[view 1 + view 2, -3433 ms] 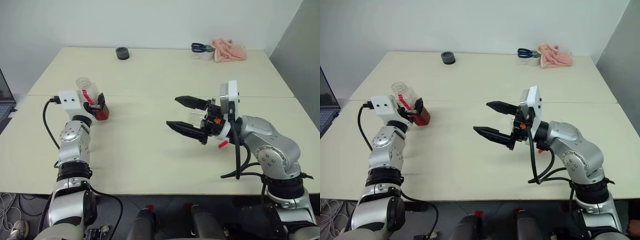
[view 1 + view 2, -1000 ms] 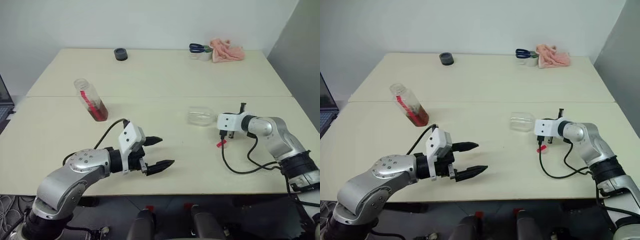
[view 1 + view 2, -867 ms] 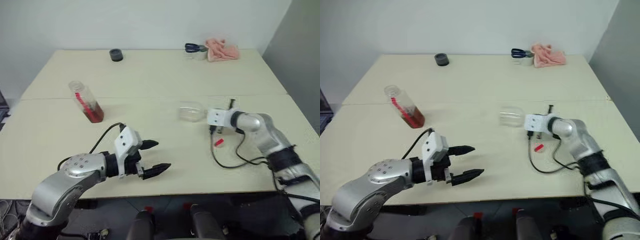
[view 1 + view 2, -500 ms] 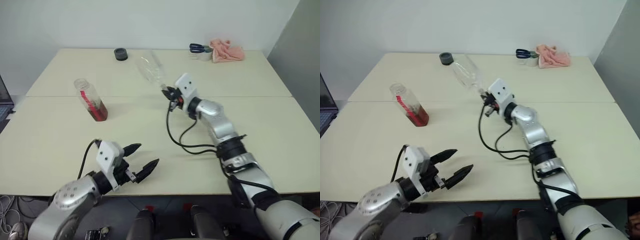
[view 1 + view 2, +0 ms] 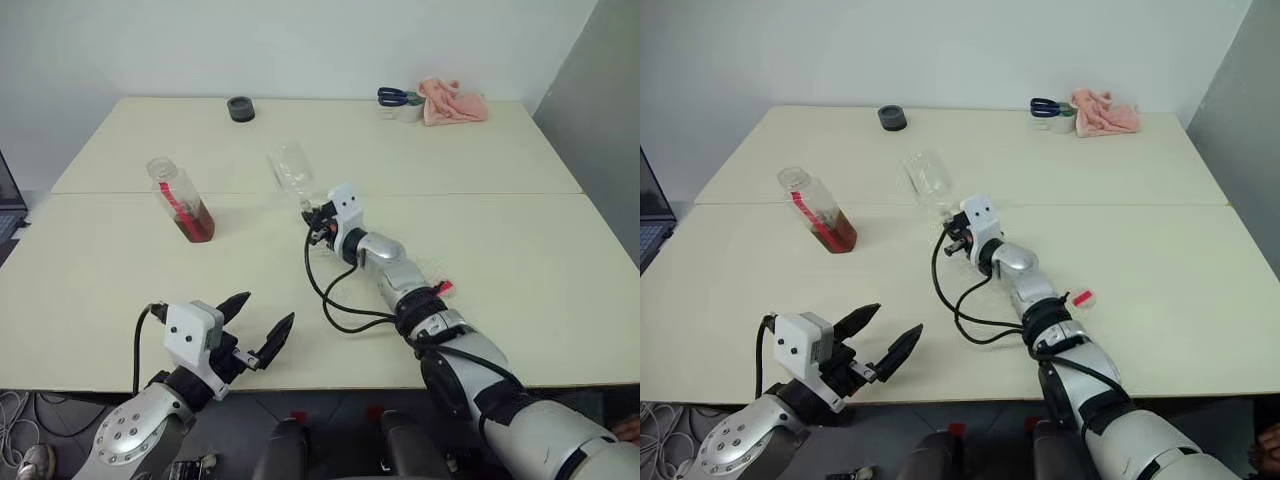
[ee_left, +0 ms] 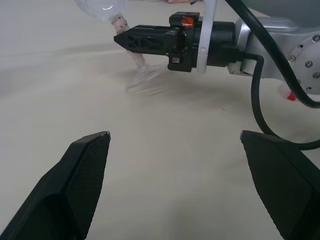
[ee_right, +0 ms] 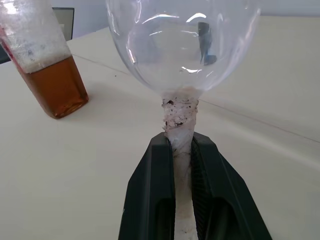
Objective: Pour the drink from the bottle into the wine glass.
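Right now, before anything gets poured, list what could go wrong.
1. The right gripper pinches only the thin stem of the wine glass, which leans; it could slip or snap.
2. The bottle stands uncapped with the drink inside; the glass bowl looks close to it in the right wrist view, so a bump might spill it.
3. The left gripper is open, well short of the bottle, so the pour depends on a fresh grasp.
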`<move>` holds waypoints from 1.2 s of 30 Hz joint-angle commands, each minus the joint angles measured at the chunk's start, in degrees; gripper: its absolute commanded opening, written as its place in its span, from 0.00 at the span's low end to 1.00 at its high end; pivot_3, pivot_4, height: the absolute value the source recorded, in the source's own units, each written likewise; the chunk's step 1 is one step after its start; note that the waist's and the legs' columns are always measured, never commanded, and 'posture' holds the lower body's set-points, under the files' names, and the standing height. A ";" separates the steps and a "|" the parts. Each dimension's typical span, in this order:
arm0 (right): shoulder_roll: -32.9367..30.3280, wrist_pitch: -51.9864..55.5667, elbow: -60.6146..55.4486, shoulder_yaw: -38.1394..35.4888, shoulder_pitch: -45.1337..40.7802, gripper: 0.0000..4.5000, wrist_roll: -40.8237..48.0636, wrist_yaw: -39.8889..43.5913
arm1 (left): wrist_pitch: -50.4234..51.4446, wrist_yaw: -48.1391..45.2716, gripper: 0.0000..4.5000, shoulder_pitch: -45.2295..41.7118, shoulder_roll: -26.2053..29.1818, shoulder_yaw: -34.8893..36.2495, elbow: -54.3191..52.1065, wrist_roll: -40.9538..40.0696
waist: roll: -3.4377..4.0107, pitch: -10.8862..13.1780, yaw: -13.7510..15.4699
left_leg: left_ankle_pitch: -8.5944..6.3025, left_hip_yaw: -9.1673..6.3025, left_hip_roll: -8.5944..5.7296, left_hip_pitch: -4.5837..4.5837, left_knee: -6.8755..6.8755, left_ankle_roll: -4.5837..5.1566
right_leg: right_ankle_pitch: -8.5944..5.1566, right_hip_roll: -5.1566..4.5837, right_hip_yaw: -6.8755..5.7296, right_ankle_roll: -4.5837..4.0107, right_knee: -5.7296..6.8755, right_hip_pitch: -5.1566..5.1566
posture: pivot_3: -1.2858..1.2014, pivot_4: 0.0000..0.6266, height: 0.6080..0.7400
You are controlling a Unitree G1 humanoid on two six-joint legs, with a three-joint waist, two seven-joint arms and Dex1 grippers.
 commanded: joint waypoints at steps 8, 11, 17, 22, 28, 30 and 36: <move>-10.27 14.35 -24.27 6.85 19.32 0.03 -2.39 6.34 | -1.07 0.44 1.00 -1.30 -0.21 -1.51 -1.51 0.07 | 0.27 -0.84 0.22 | -0.01 -0.08 -0.25 0.21 -0.02 0.02 | -0.03 -0.18 0.01 0.02 -0.02 0.25 | 0.52 0.24 1.00; -10.42 15.97 -26.63 6.88 19.18 0.03 -1.52 5.89 | -1.19 0.72 1.00 -1.44 -0.41 -1.45 -1.48 0.21 | 0.26 -0.93 0.21 | -0.10 -0.10 -0.27 1.02 -0.17 0.05 | -0.45 -0.18 0.00 0.12 -0.11 1.04 | 0.52 0.24 1.00; -6.00 12.30 -23.80 4.65 12.30 0.03 1.63 4.61 | -1.51 2.85 1.00 -0.80 -1.69 0.58 -1.88 0.32 | 0.27 -0.92 -0.33 | -0.21 -0.09 -0.21 1.17 -0.17 0.07 | -0.59 -0.16 0.02 0.12 -0.06 1.15 | 0.52 0.24 1.00; -1.26 6.16 -15.81 2.54 4.48 0.03 3.17 3.05 | -2.89 5.21 1.00 0.67 -3.37 4.63 -1.36 1.31 | 0.31 -0.83 -1.24 | -0.21 -0.06 -0.05 1.06 -0.23 0.07 | -0.59 -0.05 0.01 0.08 -0.01 0.94 | 0.52 0.24 1.00; 1.57 -6.25 2.18 0.10 -5.05 0.03 1.53 -0.67 | -4.59 6.25 1.00 3.50 -5.19 7.51 -1.33 1.84 | 0.30 -0.75 -1.33 | -0.20 -0.03 -0.04 1.10 -0.47 0.07 | -0.60 -0.04 0.01 0.04 -0.06 0.91 | 0.52 0.24 1.00; 1.79 -9.12 6.63 0.71 -6.52 0.03 0.07 -0.77 | -5.39 6.74 1.00 3.19 -5.56 8.26 -0.59 2.36 | 0.29 -0.76 -1.24 | -0.20 -0.06 -0.13 1.11 -0.61 0.06 | -0.60 -0.11 0.01 0.04 -0.09 0.91 | 0.52 0.24 1.00; 2.03 -10.48 14.68 1.25 -7.86 0.03 -3.30 -3.30 | -6.29 6.55 1.00 2.90 -5.81 8.51 0.50 3.01 | 0.26 -0.68 -1.27 | -0.20 -0.06 -0.25 1.09 -0.85 0.06 | -0.62 -0.24 0.03 0.00 -0.16 0.84 | 0.52 0.24 1.00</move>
